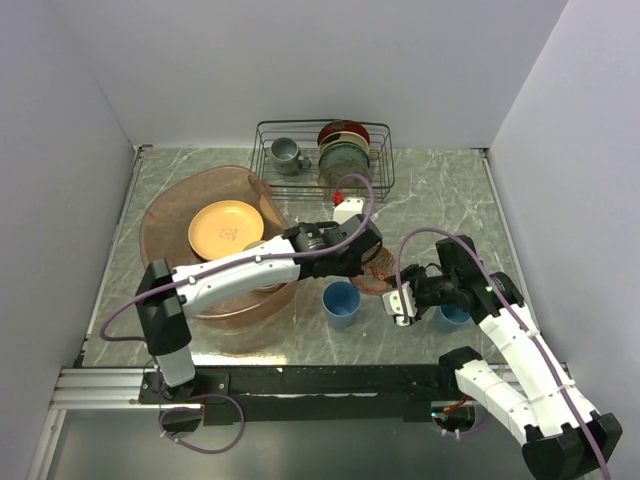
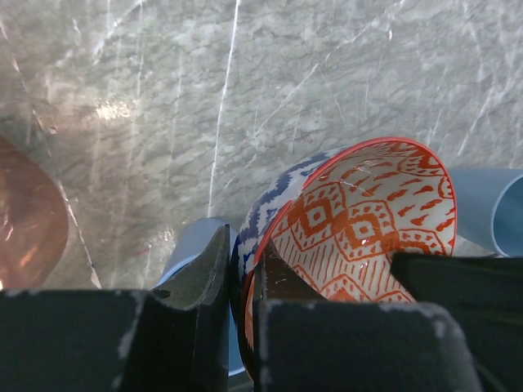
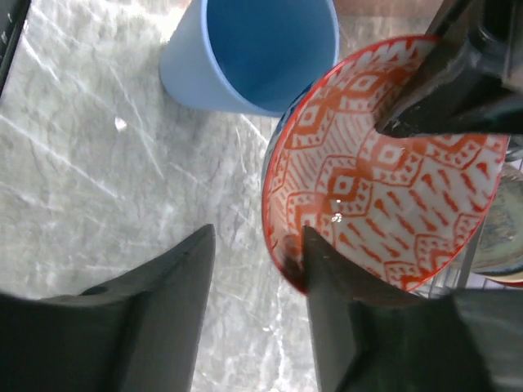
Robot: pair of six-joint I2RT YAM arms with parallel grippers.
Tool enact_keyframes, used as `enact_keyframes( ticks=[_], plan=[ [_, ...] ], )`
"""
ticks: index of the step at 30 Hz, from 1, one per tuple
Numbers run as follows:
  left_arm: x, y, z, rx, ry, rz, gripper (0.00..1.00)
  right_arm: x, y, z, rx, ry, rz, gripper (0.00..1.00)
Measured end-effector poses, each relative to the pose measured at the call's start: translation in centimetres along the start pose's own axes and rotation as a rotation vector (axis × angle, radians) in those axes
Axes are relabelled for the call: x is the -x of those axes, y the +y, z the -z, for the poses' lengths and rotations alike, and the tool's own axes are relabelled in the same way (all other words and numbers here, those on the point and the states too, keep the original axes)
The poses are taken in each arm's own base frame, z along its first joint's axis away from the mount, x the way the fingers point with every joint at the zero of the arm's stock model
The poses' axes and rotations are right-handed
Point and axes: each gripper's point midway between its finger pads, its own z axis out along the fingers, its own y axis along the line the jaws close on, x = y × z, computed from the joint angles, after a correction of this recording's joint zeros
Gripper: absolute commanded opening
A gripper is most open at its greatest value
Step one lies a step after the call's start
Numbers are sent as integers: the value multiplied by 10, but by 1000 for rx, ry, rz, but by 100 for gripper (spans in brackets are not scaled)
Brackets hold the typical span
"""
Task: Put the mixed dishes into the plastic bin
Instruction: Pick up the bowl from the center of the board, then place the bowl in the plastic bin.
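I see a yellow-orange plate [image 1: 226, 226] lying flat in the plastic bin [image 1: 165, 225]. The red-patterned bowl [image 2: 359, 212] is outside the bin, to its right and tilted. My left gripper [image 2: 243, 243] is clamped on its rim. My right gripper [image 3: 258, 237] stands parted at the opposite rim. A light-blue cup [image 1: 341, 303] crowds close beside. The wire rack [image 1: 310, 182] behind holds a grey mug [image 1: 287, 153].

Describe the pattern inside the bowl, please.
Inside the bowl: red-orange geometric print on white; best in right wrist view.
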Motion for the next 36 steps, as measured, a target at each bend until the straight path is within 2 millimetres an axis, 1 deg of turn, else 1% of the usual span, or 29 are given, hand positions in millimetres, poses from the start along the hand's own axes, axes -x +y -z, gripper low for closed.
enact_keyframes(
  ticks=[2, 3, 10, 14, 17, 21, 25, 27, 29, 32, 36],
  plan=[
    [3, 3, 5, -13, -15, -2, 1, 4, -2, 2, -5, -13, -18, 76],
    [4, 5, 7, -18, -22, -3, 1, 7, -2, 3, -9, -22, -28, 100],
    [14, 16, 19, -37, -60, -7, 1, 34, -11, 14, -37, -120, -85, 100],
    [13, 26, 23, -40, -71, -14, 1, 47, -19, 22, -78, -177, -182, 100],
    [12, 37, 31, -49, -90, -4, 1, 51, -28, 29, -121, -210, -261, 100],
    [15, 55, 46, -68, -132, 28, 1, 50, -37, 38, -179, -244, -353, 100],
    [23, 77, 64, -82, -189, 76, 1, 46, -50, 46, -245, -272, -420, 100],
    [27, 89, 71, -85, -215, 102, 1, 40, -53, 46, -266, -281, -474, 100],
    [31, 104, 77, -80, -241, 130, 1, 31, -56, 43, -289, -287, -566, 100],
    [37, 127, 82, -61, -277, 178, 1, 11, -63, 38, -351, -276, -721, 100],
    [39, 158, 87, -21, -314, 230, 1, -22, -74, 42, -458, -239, -881, 100]
  ],
)
